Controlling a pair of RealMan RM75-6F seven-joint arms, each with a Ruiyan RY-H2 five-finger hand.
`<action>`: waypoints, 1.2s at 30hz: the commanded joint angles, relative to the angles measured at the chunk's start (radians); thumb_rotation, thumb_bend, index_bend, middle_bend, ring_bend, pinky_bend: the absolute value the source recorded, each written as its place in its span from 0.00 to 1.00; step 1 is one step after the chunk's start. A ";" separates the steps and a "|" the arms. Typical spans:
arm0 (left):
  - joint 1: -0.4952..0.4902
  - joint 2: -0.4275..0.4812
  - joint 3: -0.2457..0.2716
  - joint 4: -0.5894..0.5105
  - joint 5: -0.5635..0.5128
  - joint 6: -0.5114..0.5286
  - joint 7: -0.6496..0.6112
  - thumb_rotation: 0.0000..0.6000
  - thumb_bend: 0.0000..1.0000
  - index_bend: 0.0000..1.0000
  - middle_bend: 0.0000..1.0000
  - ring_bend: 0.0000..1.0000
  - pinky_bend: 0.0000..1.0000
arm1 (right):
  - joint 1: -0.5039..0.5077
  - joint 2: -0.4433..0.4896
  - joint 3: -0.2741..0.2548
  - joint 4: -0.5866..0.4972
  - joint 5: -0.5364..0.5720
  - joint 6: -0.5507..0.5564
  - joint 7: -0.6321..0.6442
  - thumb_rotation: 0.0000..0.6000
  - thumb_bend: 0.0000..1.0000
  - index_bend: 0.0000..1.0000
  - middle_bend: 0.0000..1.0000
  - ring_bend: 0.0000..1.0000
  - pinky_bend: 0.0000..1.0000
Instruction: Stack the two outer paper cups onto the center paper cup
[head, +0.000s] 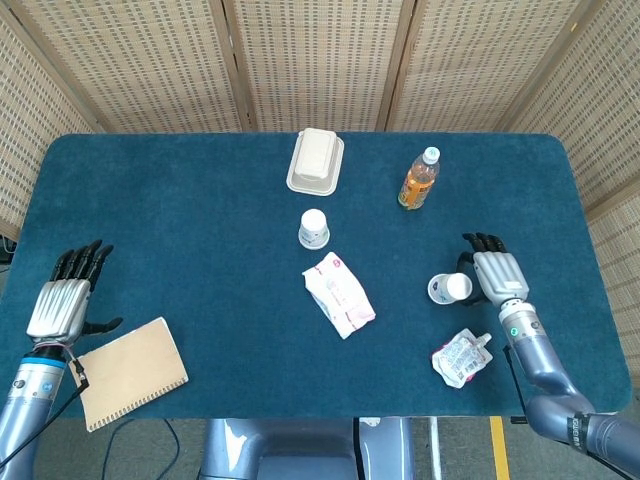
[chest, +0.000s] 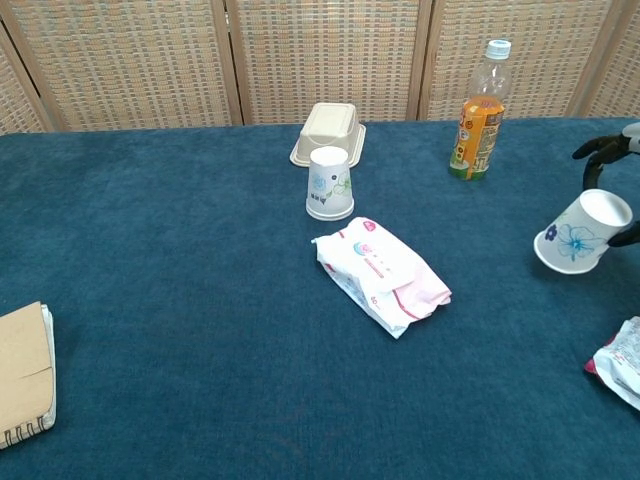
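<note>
1. The right hand (head: 495, 275) is at the right side of the table (head: 180, 200). Its fingers (chest: 598, 148) curl around the tilted cup (chest: 585, 232), and the hand holds it.
2. That cup leans over, with its wide mouth pointing left and down and its flat bottom up by the hand. In the chest view it looks lifted a little off the cloth, but that is hard to tell for sure.
3. The middle cup (head: 314, 228) stands upside down near the middle of the table, with nothing on it.
4. A third cup cannot be seen in either view.
5. The left hand (head: 67, 295) is at the left edge of the table, well apart from both cups. Its fingers are straight, close side by side, and hold nothing.
6. A notebook (head: 132, 372) lies just beside the left hand.
7. A wipes pack (head: 339, 294) lies near the middle cup, on the side close to the robot.
8. A white box (head: 316, 160) sits behind the middle cup.
9. An orange bottle (head: 419, 179) stands upright at the back right.
10. A small pouch (head: 461, 358) lies near the right hand, at the front edge.
</note>
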 joint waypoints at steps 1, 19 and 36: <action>0.004 0.003 -0.006 0.000 0.001 -0.003 -0.004 1.00 0.12 0.00 0.00 0.00 0.00 | 0.002 0.026 0.019 -0.055 -0.032 0.034 0.008 1.00 0.20 0.55 0.18 0.01 0.04; 0.016 0.014 -0.046 0.035 -0.010 -0.059 -0.054 1.00 0.12 0.00 0.00 0.00 0.00 | 0.240 -0.086 0.148 -0.107 0.103 -0.011 -0.153 1.00 0.20 0.56 0.19 0.03 0.07; 0.002 -0.005 -0.074 0.093 -0.047 -0.145 -0.081 1.00 0.12 0.00 0.00 0.00 0.00 | 0.441 -0.322 0.214 0.232 0.155 -0.087 -0.099 1.00 0.20 0.57 0.20 0.05 0.07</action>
